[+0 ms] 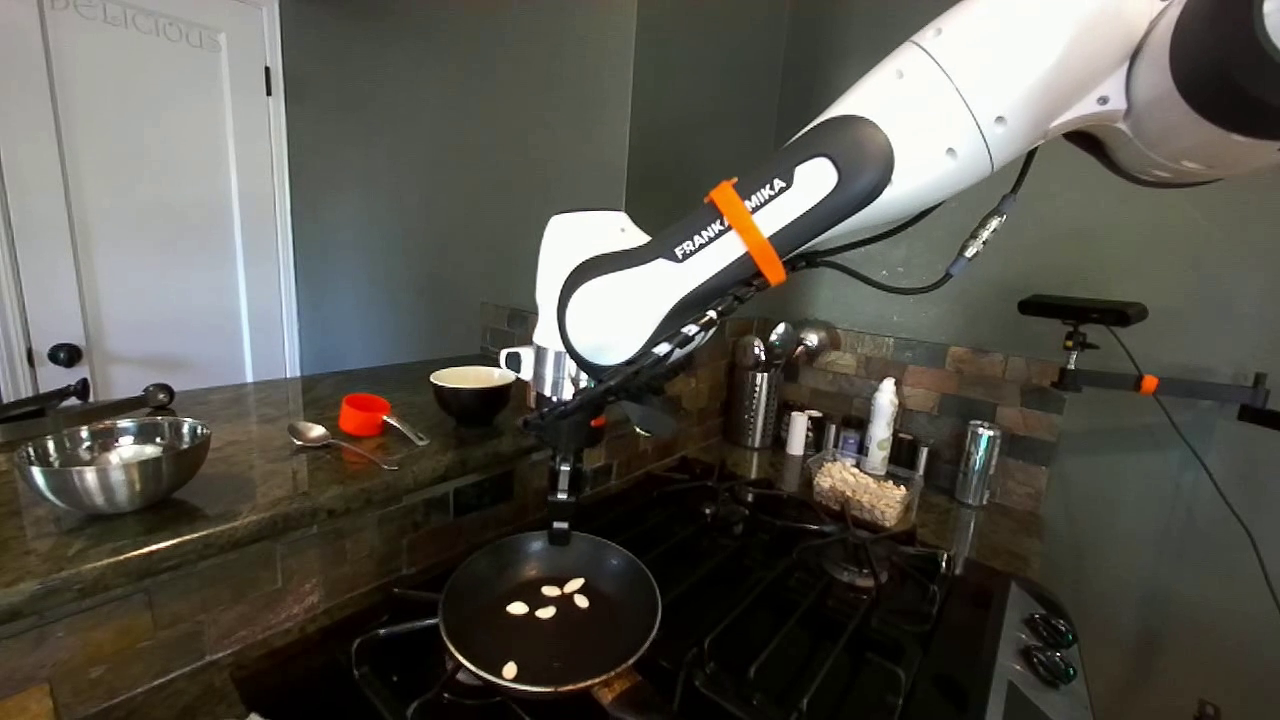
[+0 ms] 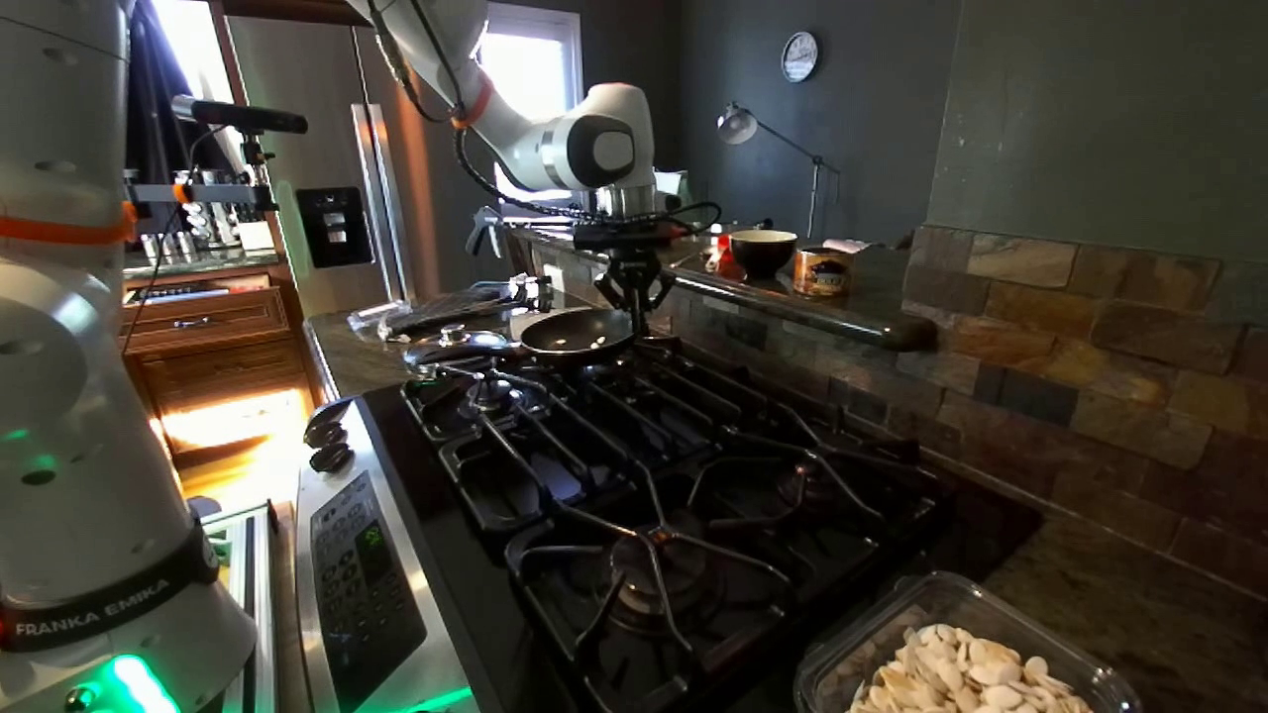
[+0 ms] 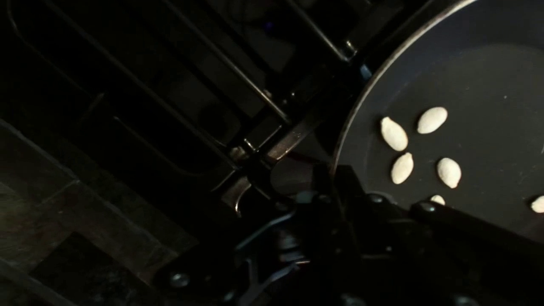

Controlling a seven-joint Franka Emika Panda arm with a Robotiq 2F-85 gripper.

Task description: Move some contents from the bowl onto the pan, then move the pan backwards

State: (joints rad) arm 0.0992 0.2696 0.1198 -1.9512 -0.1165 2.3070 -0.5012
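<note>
Closest in the wrist view is the end effector point(image 3: 333, 170); its jaws stand narrow, and the rim of the pan point(image 1: 570, 645) appears pinched between them, one finger inside the wall and one outside; six seeds point(image 1: 545, 612) lie in the pan, five loosely gathered and one apart. The tub point(image 2: 936, 598), most likely the task's bowl, stands across the stove point(image 2: 684, 465) from the pan, well apart, and holds a heap more; the moving of contents looks done, so the shift of the pan seems the step in hand. That step turns on where the grip meets the pan: the end effector stands upright at the rim, roughly opposite the handle point(image 1: 622, 690), with the pan's body between; the long axis runs away from the grip, and the handle end, unheld, could swing if the push or pull goes off that line. Which way counts as backwards cannot be told; the raised worktop point(image 1: 260, 470), with the black bowl point(image 1: 470, 402) on it, runs beside the pan and likely limits room there; a slow, level slide should leave the seeds lying.
</note>
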